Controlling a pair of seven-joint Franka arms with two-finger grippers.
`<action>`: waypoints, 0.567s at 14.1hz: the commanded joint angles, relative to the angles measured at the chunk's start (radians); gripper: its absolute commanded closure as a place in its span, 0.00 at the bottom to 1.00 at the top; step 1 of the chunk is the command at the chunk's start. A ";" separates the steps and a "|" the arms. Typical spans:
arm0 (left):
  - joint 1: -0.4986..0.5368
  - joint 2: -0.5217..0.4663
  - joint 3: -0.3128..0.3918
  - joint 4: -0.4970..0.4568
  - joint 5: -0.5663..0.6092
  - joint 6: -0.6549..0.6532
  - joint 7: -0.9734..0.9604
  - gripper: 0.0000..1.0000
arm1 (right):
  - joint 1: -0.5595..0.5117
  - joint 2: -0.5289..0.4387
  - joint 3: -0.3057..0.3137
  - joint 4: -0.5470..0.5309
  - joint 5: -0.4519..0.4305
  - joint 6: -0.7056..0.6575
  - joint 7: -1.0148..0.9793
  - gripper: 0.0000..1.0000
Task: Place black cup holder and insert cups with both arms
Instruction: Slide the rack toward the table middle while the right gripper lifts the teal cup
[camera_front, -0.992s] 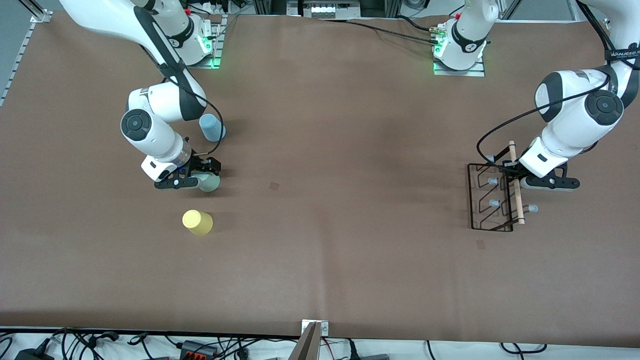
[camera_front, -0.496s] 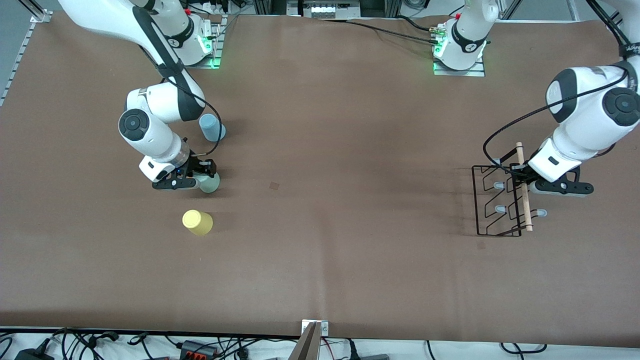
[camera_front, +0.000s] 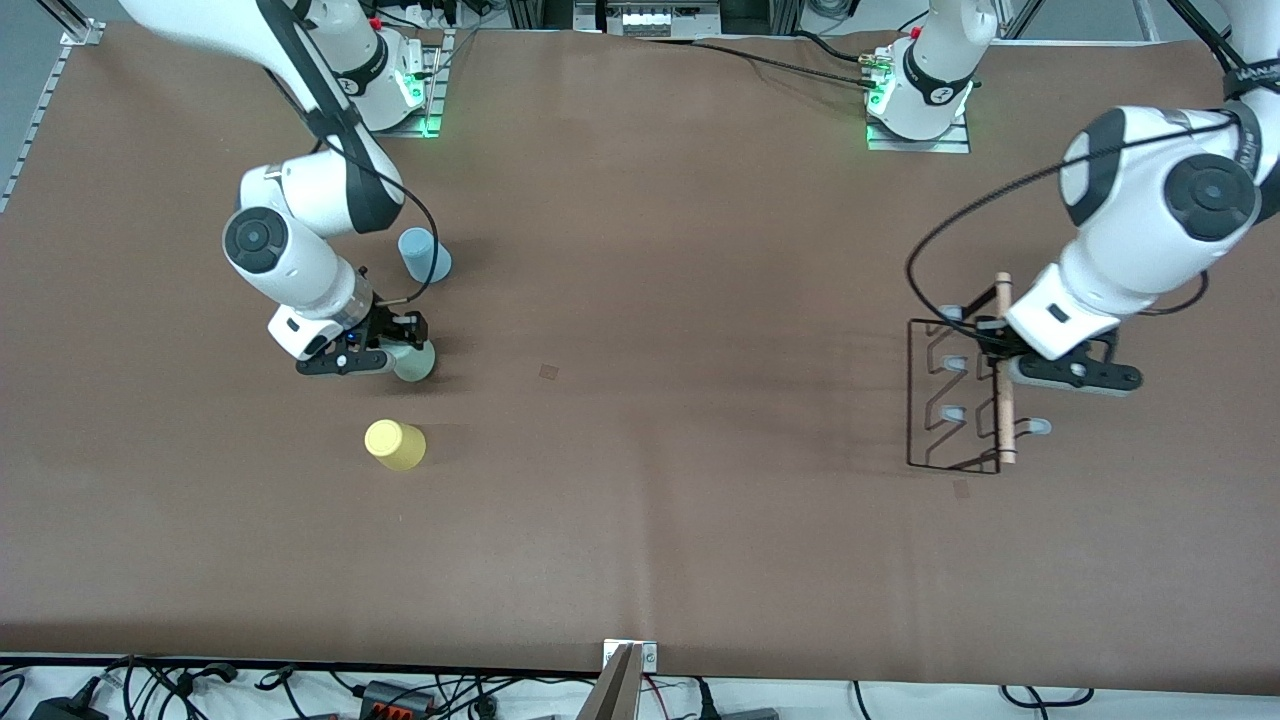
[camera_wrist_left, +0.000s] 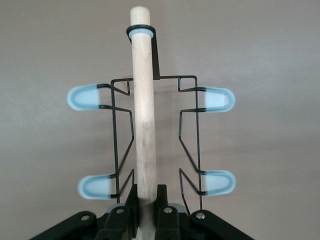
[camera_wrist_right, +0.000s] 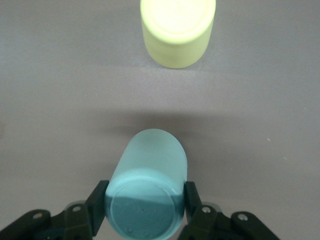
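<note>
Left gripper (camera_front: 1003, 352) at the left arm's end of the tabletop (camera_front: 660, 450), fingers (camera_wrist_left: 160, 200) clamped on the wooden rod handle (camera_wrist_left: 144, 115) of the black cup holder (camera_front: 955, 400); holder raised, hanging over its shadow, pale pegs (camera_wrist_left: 215, 99) projecting to both sides. Right gripper (camera_front: 398, 348) at the right arm's end, fingers (camera_wrist_right: 192, 197) closed on the sage green cup (camera_wrist_right: 147, 192), held upside down. Yellow cup (camera_front: 395, 445) inverted on the tabletop, nearer the front camera than the green cup. Light blue cup (camera_front: 424, 255) farther from the camera than the green cup.
</note>
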 joint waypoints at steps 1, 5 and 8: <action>-0.033 0.023 -0.092 0.101 0.014 -0.088 -0.173 0.99 | 0.006 -0.148 0.002 -0.014 -0.002 -0.166 -0.010 0.94; -0.140 0.087 -0.162 0.158 0.004 -0.085 -0.333 0.99 | 0.017 -0.277 0.004 -0.014 -0.002 -0.295 -0.002 0.94; -0.255 0.180 -0.160 0.230 0.013 -0.076 -0.477 0.99 | 0.066 -0.311 0.004 -0.015 0.008 -0.319 0.012 0.94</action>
